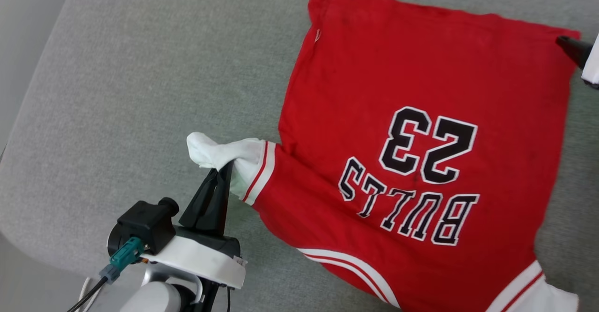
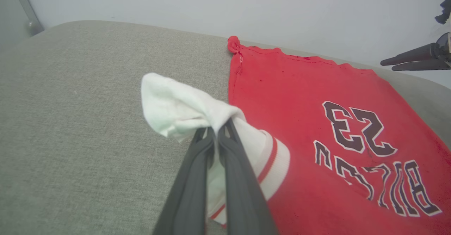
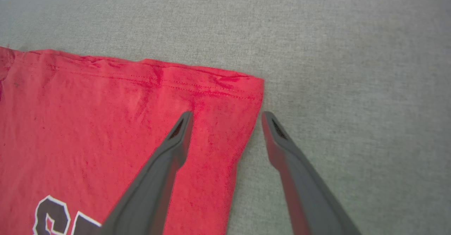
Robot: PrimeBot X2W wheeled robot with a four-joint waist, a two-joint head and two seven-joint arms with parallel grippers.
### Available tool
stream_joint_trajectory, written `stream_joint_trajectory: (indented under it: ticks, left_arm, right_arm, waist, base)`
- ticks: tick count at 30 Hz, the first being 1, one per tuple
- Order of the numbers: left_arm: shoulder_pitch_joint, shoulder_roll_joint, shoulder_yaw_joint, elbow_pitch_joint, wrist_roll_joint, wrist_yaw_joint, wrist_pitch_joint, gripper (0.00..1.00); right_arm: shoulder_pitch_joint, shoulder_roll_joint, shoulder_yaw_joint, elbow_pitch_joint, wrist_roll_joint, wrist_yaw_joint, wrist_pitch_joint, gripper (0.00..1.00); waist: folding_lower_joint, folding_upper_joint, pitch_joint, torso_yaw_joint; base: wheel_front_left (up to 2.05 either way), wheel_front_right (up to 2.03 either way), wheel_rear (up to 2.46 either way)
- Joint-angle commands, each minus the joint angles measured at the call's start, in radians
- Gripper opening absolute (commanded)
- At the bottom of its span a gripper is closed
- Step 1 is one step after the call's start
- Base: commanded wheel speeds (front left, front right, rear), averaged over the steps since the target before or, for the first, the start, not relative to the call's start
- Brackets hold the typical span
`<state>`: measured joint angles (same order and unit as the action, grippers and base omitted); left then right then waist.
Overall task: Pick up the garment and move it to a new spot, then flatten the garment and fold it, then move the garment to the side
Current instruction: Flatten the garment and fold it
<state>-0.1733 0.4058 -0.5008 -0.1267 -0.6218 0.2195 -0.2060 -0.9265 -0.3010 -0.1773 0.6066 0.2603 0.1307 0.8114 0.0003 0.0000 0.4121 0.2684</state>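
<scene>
The garment is a red jersey lying mostly flat on a grey cushion, its black "23" and "BULLS" upside down to the head view. My left gripper is shut on its white sleeve, pinching the cloth and lifting it off the cushion; the left wrist view shows the gripper with the sleeve bunched over the fingertips. My right gripper stands open over the garment's far hem corner, one finger above the red cloth, the other above bare cushion. Its dark fingers enter at the head view's right edge.
The grey cushion stretches wide to the left of the garment, with a rounded front-left edge. A pale wall rises behind it. The garment's other white sleeve lies at the lower right.
</scene>
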Motion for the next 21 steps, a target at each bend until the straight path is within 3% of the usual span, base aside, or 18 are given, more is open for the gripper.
stream_joint_trajectory:
  ticks: [1, 9, 10, 11, 12, 21]
  left_arm:
    - [-0.024, -0.005, 0.001, 0.009, 0.002, -0.009, -0.010, 0.00]
    - [-0.048, -0.032, -0.009, 0.040, -0.005, -0.035, -0.025, 0.00]
    - [-0.050, -0.031, -0.010, 0.043, -0.005, -0.037, -0.026, 0.00]
    - [-0.052, -0.032, -0.011, 0.046, -0.005, -0.039, -0.026, 0.00]
    - [-0.052, -0.032, -0.013, 0.049, -0.006, -0.040, -0.026, 0.00]
    - [-0.013, -0.024, -0.012, 0.090, -0.018, -0.024, -0.017, 0.00]
  right_arm:
    - [-0.037, 0.000, -0.008, 0.024, -0.023, 0.000, 0.014, 1.00]
    - [-0.034, 0.053, -0.074, 0.187, -0.071, 0.000, 0.110, 1.00]
    - [-0.030, 0.057, -0.086, 0.204, -0.079, 0.000, 0.123, 0.49]
    - [-0.027, 0.061, -0.096, 0.217, -0.086, 0.000, 0.136, 0.29]
    - [-0.029, 0.065, -0.103, 0.228, -0.093, 0.000, 0.147, 0.00]
    - [-0.067, -0.003, -0.062, 0.148, -0.111, 0.000, 0.116, 0.00]
  waist:
    - [-0.0003, 0.0000, 0.057, 0.051]
    - [-0.0003, 0.0000, 0.082, 0.069]
    - [-0.0003, 0.0000, 0.080, 0.070]
    - [-0.0003, 0.0000, 0.077, 0.070]
    - [-0.0003, 0.0000, 0.074, 0.069]
    - [-0.0003, 0.0000, -0.025, 0.038]
  base:
    - [0.00, 0.00, 0.00]
    - [0.00, 0.00, 0.00]
    - [0.00, 0.00, 0.00]
    - [0.00, 0.00, 0.00]
    - [0.00, 0.00, 0.00]
    - [0.00, 0.00, 0.00]
